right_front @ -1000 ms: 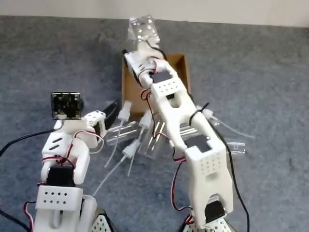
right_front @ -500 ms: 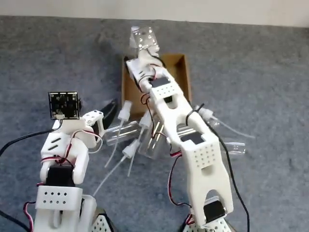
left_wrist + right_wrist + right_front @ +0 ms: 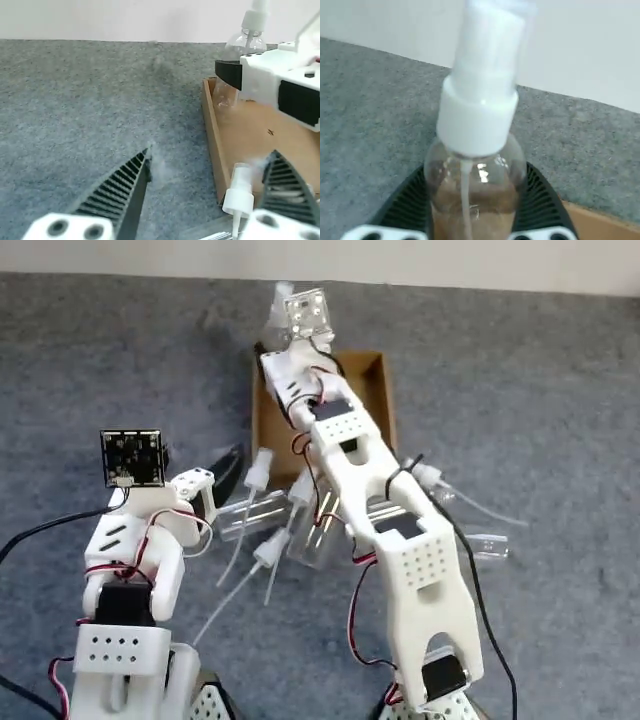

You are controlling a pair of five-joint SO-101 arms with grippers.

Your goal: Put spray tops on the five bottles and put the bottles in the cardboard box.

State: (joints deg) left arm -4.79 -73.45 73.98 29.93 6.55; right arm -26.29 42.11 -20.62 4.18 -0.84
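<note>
Right tool (image 3: 475,202) is clamped on a clear bottle (image 3: 475,185), black fingers (image 3: 402,205) hugging both sides of it, and the bottle's white spray top (image 3: 482,100) is seated on its neck. From the high view the right arm stretches forward across the cardboard box (image 3: 385,390), holding that bottle upright at the box's far left corner; whether its base touches the box floor I cannot tell. Over on the other side, the left tool (image 3: 210,155) hangs well above the grey counter (image 3: 120,370), jaws spread wide with nothing between them, near the box's left wall. A loose spray top (image 3: 237,192) lies just beside that wall. Between the two arms, more clear bottles (image 3: 320,540) and spray tops (image 3: 270,550) lie scattered on the counter.
</note>
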